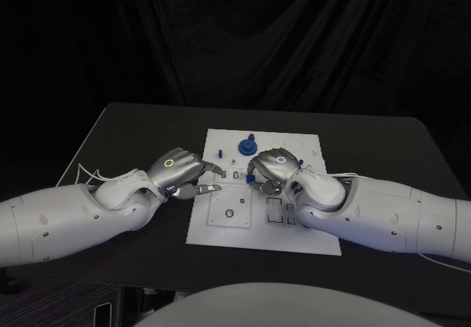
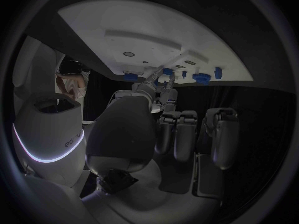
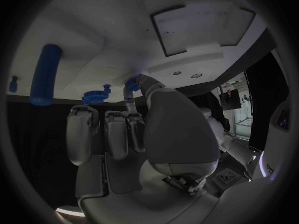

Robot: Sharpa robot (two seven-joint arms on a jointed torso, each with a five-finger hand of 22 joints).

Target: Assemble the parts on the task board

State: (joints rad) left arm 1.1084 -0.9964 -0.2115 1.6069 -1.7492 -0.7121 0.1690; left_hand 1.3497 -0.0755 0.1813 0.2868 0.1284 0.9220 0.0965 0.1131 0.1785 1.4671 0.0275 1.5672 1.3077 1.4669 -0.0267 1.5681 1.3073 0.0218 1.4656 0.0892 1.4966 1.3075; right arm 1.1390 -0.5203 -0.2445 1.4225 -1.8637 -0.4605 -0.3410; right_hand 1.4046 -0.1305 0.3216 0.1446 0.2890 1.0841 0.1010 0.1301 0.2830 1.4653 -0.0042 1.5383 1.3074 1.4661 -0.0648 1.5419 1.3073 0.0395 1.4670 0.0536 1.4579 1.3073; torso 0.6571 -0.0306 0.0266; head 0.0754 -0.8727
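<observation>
The white task board (image 1: 295, 231) lies in the middle of the black table. A blue gear (image 1: 248, 145) and a small blue peg (image 1: 222, 152) stand at its far end. My right hand (image 1: 275, 167) hovers over the board's middle and pinches a small blue part (image 1: 254, 179) between thumb and a finger; the right wrist view shows that part (image 3: 132, 83) at the fingertips, near the gear (image 3: 94, 96) and a blue cylinder (image 3: 45, 74). My left hand (image 1: 180, 170) sits at the board's left edge, one finger reaching onto the board, nothing in it.
The board (image 2: 124, 30) has several small slots and a round hole (image 1: 229, 213) in its near half. In the left wrist view several blue parts (image 2: 201, 77) stand along the board. Bare black table (image 1: 128, 129) lies on both sides, and both forearms cover its near part.
</observation>
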